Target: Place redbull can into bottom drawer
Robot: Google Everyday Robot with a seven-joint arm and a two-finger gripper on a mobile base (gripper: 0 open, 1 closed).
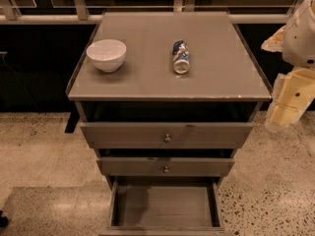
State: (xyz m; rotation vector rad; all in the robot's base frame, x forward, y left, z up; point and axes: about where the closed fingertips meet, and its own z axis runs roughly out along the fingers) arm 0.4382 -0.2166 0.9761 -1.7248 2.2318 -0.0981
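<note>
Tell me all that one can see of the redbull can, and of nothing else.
The redbull can is slim and looks like metal, blue and silver with red marks. It seems to lie on its side on the cabinet top, its silver end toward the camera, right of the white bowl and apart from it. Only the top touches it. The gripper hangs beside the cabinet at the right, away from the can.

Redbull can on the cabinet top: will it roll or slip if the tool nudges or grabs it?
The redbull can seems to lie on its side, end toward the camera, so a sideways nudge would likely roll it. Smooth metal: probably slippery; thin wall may dent. The tool hangs right of the cabinet, apart from the can.
</note>
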